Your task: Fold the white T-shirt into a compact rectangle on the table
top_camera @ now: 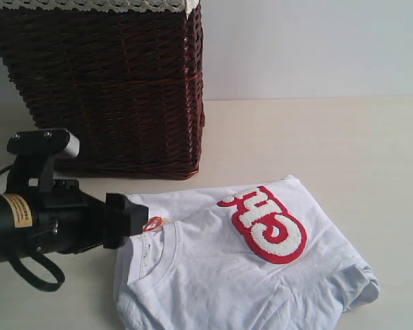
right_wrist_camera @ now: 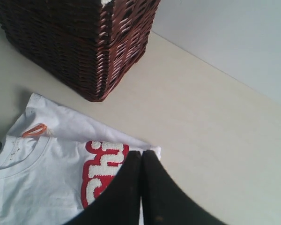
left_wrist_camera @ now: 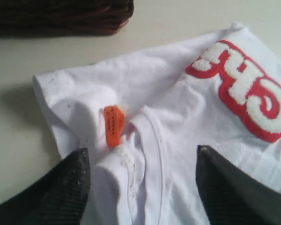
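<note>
I see the shirt [top_camera: 261, 275] lying folded on the table [top_camera: 344, 137], near the basket [top_camera: 110, 89]. My left gripper [left_wrist_camera: 140, 152] holds its jaws open around the collar by the orange tag [left_wrist_camera: 114, 124], gripping nothing. My right gripper [right_wrist_camera: 141, 157] has its jaws closed and empty.

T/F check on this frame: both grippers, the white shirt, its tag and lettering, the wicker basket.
1. The left gripper is open over the neck of the soft white cotton T-shirt. True.
2. The right gripper is open too. False: its fingers are pressed together, shut on nothing.
3. The small orange tag sits at the shirt's neck. True.
4. The shirt lies inside the dark woven wicker basket. False: it lies on the pale cream tabletop, outside the basket.
5. The fuzzy white lettering outlined in red faces up. True.
</note>
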Robot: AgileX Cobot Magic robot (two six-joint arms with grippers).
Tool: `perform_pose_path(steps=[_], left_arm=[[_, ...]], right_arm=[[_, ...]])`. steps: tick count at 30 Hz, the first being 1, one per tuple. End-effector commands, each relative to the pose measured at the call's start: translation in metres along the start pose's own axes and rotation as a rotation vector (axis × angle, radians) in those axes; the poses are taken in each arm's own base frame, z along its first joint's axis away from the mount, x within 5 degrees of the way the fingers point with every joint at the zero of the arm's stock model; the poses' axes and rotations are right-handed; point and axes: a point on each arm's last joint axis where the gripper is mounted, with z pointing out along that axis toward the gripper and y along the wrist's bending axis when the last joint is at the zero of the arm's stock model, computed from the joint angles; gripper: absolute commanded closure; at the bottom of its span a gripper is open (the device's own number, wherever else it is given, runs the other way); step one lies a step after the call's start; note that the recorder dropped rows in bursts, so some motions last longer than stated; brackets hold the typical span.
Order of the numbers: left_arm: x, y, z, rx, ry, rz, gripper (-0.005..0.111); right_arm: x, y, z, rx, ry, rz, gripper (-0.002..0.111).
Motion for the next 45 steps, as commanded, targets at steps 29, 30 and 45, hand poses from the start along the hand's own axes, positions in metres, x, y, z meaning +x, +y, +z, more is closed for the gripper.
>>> perform_pose_path(steps=[29,30,45], left_arm=[[0.005,0.065,0.034,0.240,0.347,-0.272,0.047],[0.007,0.066,0.038,0.241,0.357,-0.280,0.042],[0.007,0.063,0.059,0.392,0.281,-0.251,0.038]], right_arm=[[-0.002,0.000,0.004,0.006,0.004,-0.002,0.108],[-0.002,0.000,0.004,0.006,0.004,-0.002,0.108],[-0.002,0.000,0.004,0.006,0.004,-0.002,0.108]])
